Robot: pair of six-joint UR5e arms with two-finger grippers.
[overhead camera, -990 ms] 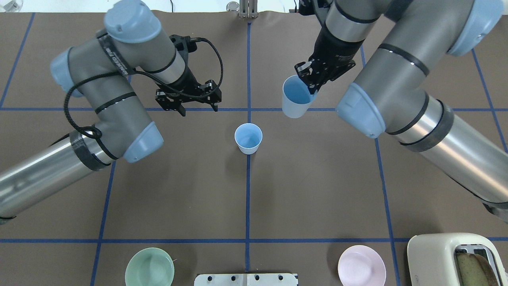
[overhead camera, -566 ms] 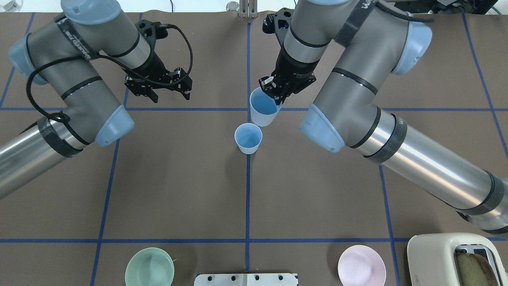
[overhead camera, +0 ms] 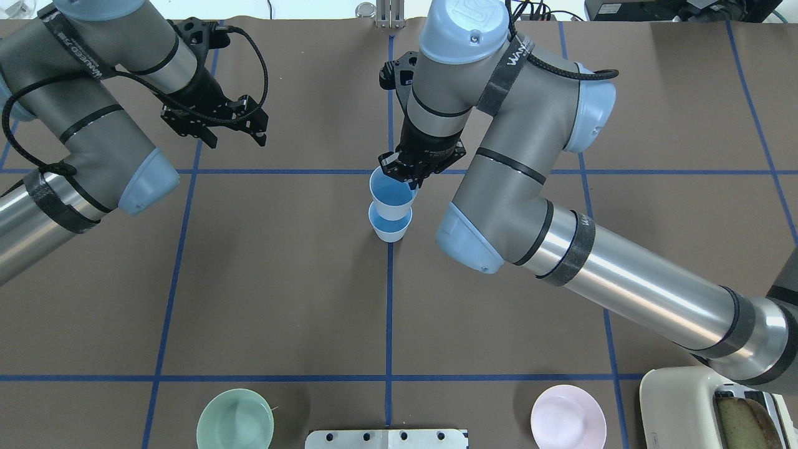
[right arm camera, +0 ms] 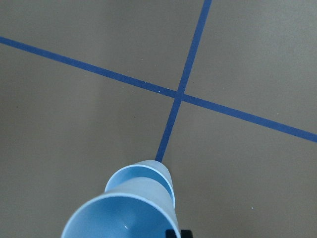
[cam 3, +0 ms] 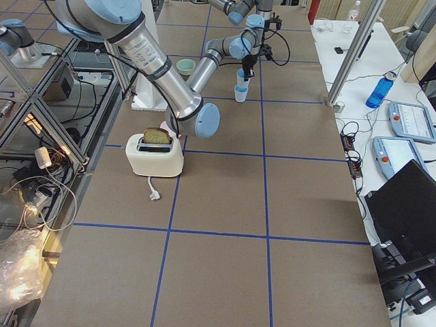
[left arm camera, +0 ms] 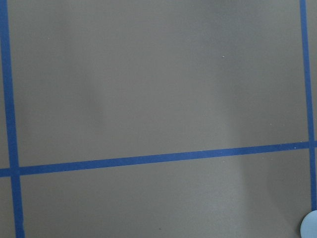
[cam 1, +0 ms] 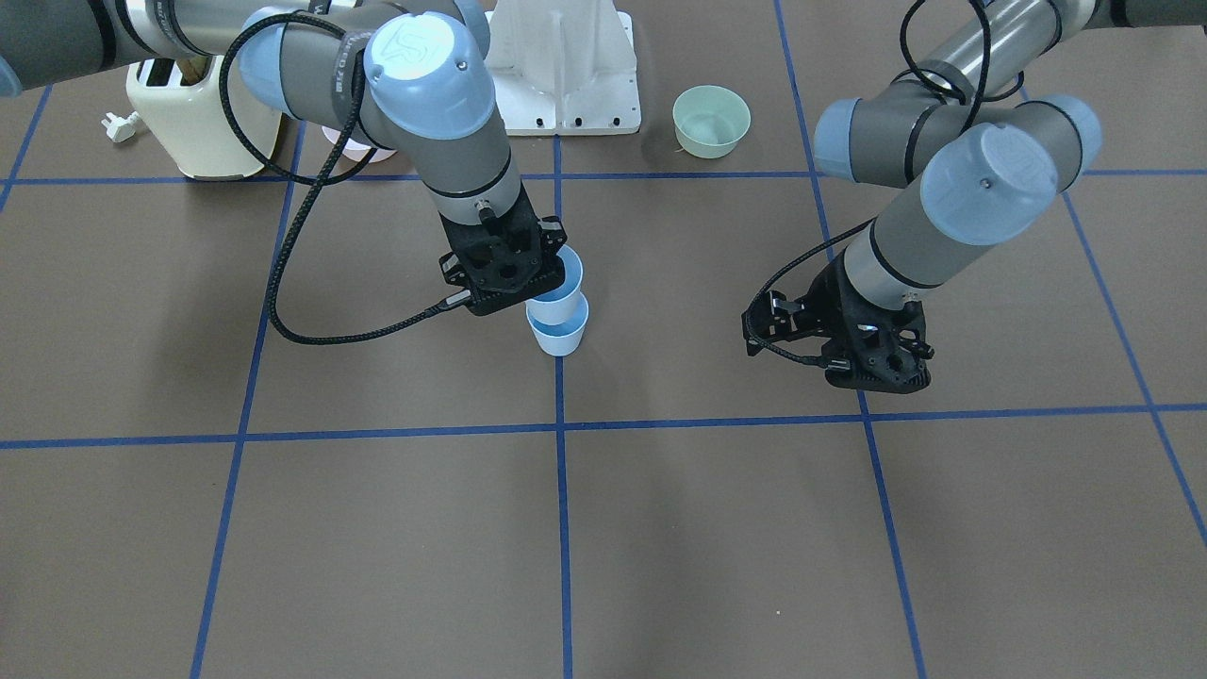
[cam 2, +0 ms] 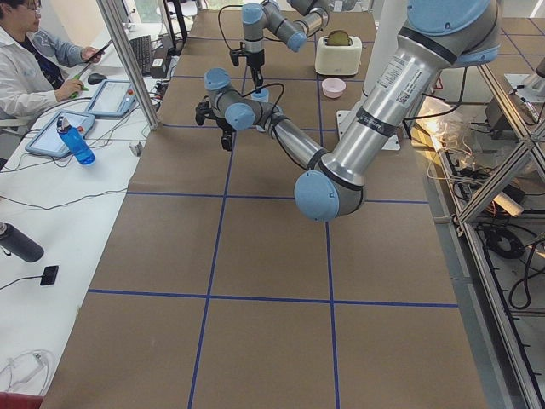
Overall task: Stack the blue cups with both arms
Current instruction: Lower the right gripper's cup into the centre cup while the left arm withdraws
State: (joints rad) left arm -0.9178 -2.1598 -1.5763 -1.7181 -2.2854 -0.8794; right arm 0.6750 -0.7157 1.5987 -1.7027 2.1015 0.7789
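Cup [cam 1: 567, 279] pinched by right end effector [overhead camera: 406, 180] dips into lower cup [cam 1: 561, 338], plainest from front.

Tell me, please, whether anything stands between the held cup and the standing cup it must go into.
Nothing visible does. The right gripper has the held cup directly over the standing cup, its base right at that cup's mouth. The left gripper hangs open, well off to the side.
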